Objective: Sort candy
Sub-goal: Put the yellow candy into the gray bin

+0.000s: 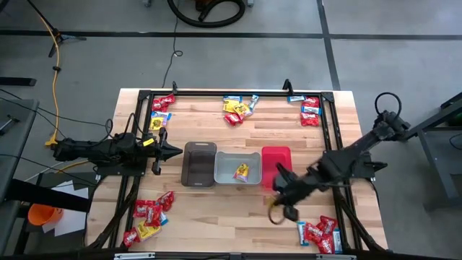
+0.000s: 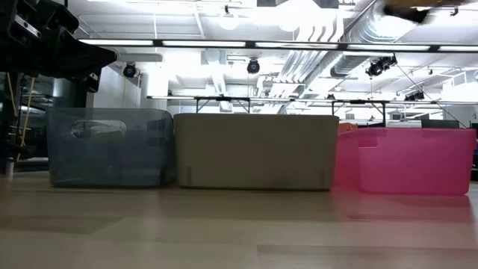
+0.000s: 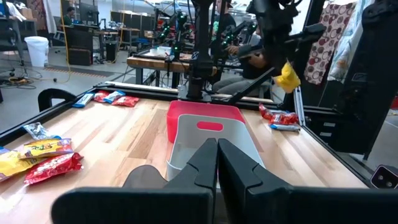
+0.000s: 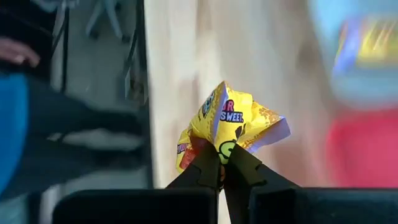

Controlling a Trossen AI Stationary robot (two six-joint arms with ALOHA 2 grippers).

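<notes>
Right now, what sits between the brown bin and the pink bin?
The grey bin, touching the brown bin on one side and the pink bin on the other. One yellow packet lies inside it. The high view shows this.

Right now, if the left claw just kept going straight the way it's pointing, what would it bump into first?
Probably the brown bin: the shut left gripper points across the table at the row of bins, and that bin stands nearest. Height is unclear, so it might pass over the rim.

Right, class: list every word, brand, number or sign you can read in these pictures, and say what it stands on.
"SWEET": on the yellow packet pinched in the right gripper.
Letters above it: cut off, unreadable.
Print on the other candy on the table: too small to read.
</notes>
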